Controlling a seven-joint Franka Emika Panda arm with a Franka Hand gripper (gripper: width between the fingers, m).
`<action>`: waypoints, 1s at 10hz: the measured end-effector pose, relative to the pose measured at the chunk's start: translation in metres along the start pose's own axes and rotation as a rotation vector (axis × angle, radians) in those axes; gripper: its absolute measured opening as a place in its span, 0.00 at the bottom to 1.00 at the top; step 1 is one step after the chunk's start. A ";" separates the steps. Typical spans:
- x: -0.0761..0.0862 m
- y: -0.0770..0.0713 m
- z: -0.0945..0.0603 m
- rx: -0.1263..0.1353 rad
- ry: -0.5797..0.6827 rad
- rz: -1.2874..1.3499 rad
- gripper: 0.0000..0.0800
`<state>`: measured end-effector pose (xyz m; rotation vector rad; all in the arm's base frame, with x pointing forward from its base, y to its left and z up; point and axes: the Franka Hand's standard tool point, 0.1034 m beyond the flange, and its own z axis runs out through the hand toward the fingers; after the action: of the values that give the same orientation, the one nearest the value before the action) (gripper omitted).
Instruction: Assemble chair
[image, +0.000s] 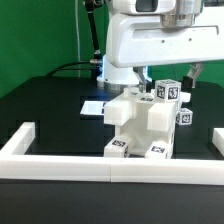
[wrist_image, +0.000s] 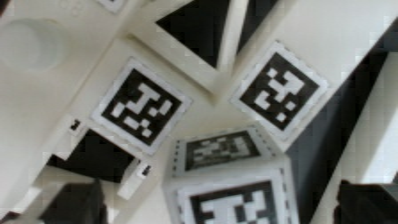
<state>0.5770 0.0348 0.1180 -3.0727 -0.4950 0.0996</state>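
One chair (image: 148, 122), one arm (image: 150, 40), one rail (image: 60, 165), one marker board (image: 95, 105). We see several tags (image: 172, 92) on the chair in the exterior view. It sits mid-bench (image: 50, 115), just behind the front rail, under the arm. Rail closes front and both sides; bare bench on the exterior view's left. Two tagged block ends face the front rail, tallest part at the back. Long axis: we can't tell. Fingers (wrist_image: 68, 198) spread wide, close over the chair; contact unclear.
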 end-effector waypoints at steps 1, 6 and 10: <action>0.000 0.000 0.000 0.000 0.000 0.000 0.65; 0.000 0.000 0.000 0.002 0.000 0.140 0.36; 0.000 0.000 0.001 0.002 -0.001 0.419 0.36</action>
<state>0.5767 0.0350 0.1173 -3.1205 0.1549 0.1088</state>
